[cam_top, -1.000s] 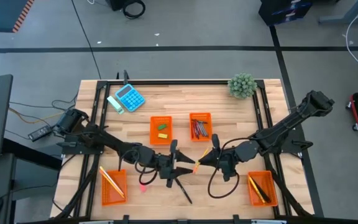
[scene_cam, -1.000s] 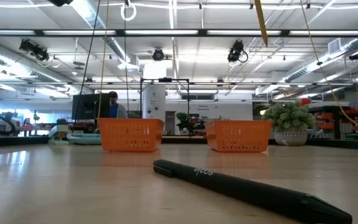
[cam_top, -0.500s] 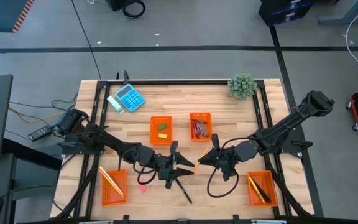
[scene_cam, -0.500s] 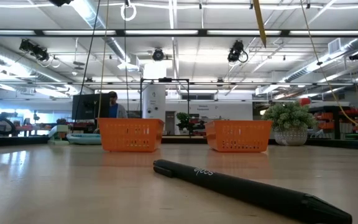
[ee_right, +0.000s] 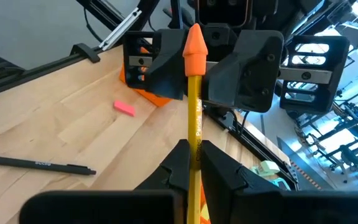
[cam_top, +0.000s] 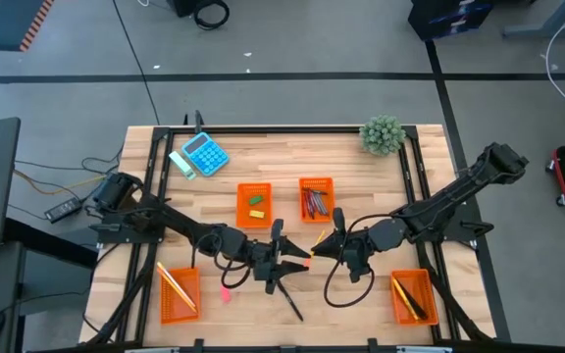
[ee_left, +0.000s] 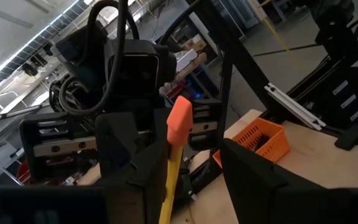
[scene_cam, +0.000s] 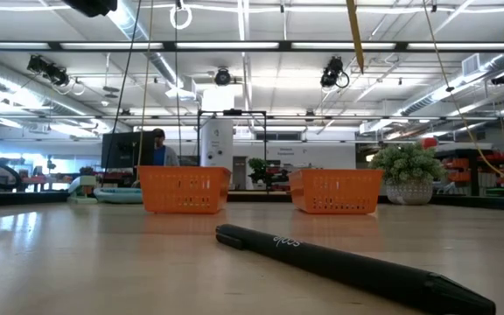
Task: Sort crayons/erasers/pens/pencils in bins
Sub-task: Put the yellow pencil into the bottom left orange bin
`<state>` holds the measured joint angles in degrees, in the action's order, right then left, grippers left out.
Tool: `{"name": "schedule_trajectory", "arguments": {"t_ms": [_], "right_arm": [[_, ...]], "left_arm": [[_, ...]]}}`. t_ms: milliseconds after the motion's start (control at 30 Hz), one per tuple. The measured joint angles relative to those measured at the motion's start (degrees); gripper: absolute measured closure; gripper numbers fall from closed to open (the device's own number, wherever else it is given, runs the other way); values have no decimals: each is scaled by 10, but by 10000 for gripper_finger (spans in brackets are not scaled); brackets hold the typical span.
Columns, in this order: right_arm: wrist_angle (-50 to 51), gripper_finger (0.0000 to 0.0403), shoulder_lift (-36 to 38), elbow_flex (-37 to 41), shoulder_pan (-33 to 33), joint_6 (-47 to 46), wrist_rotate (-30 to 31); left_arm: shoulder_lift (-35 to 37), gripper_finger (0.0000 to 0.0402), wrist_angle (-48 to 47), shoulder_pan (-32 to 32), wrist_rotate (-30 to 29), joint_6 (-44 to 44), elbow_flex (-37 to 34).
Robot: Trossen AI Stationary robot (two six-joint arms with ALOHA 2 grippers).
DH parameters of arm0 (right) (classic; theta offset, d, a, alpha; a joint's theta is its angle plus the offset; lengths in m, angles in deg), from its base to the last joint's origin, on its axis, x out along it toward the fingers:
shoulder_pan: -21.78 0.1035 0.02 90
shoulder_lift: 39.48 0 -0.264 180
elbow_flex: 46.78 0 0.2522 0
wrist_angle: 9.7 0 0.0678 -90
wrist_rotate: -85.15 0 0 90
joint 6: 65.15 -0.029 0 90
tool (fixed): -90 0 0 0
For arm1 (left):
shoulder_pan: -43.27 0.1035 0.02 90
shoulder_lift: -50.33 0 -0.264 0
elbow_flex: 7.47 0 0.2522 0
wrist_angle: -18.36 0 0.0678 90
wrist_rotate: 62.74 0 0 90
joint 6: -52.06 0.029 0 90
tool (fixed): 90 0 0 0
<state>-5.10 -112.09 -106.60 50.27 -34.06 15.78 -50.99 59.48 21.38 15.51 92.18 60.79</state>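
My right gripper (cam_top: pixel 324 251) is shut on a yellow pencil (ee_right: pixel 195 118) with an orange cap (ee_right: pixel 195 41), held above the table's middle. My left gripper (cam_top: pixel 298 261) faces it, open; its fingers stand on either side of the capped end (ee_left: pixel 180 121) without touching. The pencil shows at the top of the low view (scene_cam: pixel 354 26). A black pen (cam_top: pixel 284 292) and a pink eraser (cam_top: pixel 226 292) lie flat on the table below. My right gripper pinches the pencil's yellow shaft (ee_right: pixel 194 155) between its two fingers. The pencil runs crosswise to the fingers, sticking out on both sides of them. It is lifted clear of the table and tilted, with its orange-capped end toward my left gripper.
Four orange bins: far middle with green and yellow erasers (cam_top: pixel 254 205), beside it with crayons (cam_top: pixel 316 199), near left with pencils (cam_top: pixel 179 293), near right with pens (cam_top: pixel 412 297). A blue calculator (cam_top: pixel 205 153) and a small plant (cam_top: pixel 382 134) stand at the far edge.
My two grippers have drawn a little closer together above the table's middle. The pencil in my right gripper has shifted slightly toward my left gripper and stays clear of the table.
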Motion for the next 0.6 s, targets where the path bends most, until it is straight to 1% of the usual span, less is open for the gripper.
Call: {"name": "schedule_trajectory", "arguments": {"t_ms": [433,600], "right_arm": [[-2,367,0,0,-2,0,-1],[-3,367,0,0,-9,-7,-23]], "left_arm": [[0,250,5,9,1,-19,0],[0,261,6,8,1,-20,0]]}}
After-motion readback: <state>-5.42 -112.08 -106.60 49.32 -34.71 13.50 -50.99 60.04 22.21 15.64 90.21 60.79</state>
